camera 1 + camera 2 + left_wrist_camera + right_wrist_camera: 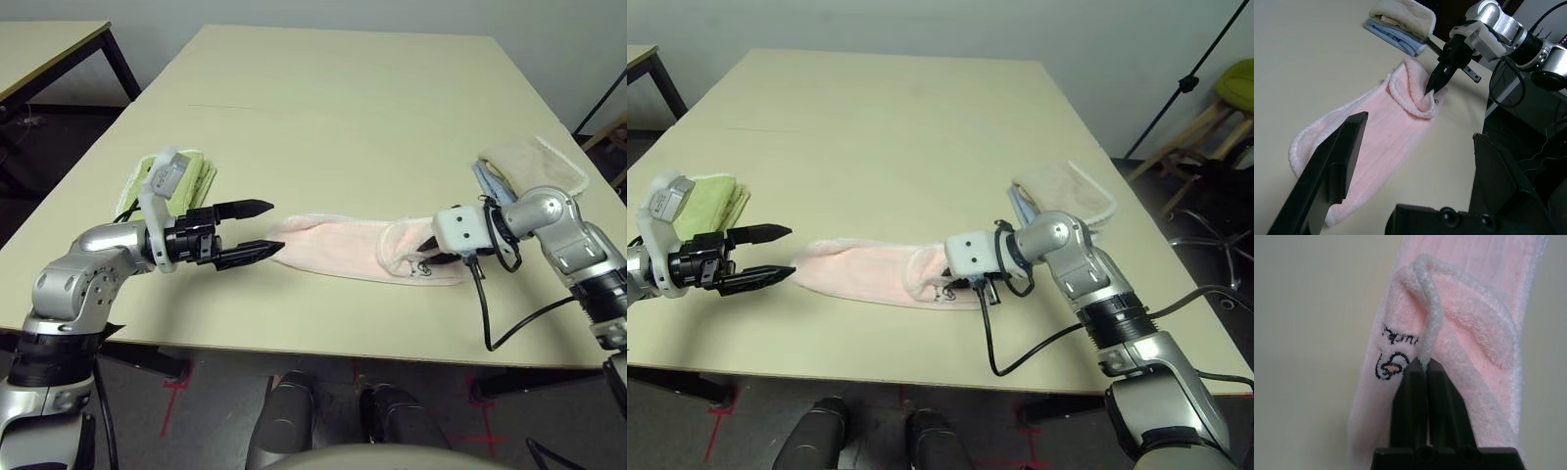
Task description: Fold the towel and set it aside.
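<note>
Plainly, the towel [338, 248] is a soft, light thing: fluffy pink terry that lies limp on the table [343, 108] as a long strip, running from about nine o'clock to three o'clock across the near half of the tabletop. It has no stiffness of its own, so it will likely sag and drape from any single point of hold, and the pile should give good friction, so slipping looks unlikely. Its three o'clock end is turned back on itself in a small flap edged with white piping, with a dark embroidered mark [1392, 357] just beside that fold. The right gripper [432, 254] comes down steeply there, its two fingers pressed together on the towel's piped edge at that turned-back end; the right wrist view shows the white edging running into the fingertips. The left gripper [263, 228] hangs level at the nine o'clock end with its fingers spread wide, holding nothing, the lower tip just short of the towel's rounded end. To my eye, the sound places to take hold are the piped hems at the two ends, which are firmer than the plush middle. A green towel [188, 172] lies at ten o'clock, and beige and blue towels [534, 164] lie stacked at two o'clock.
</note>
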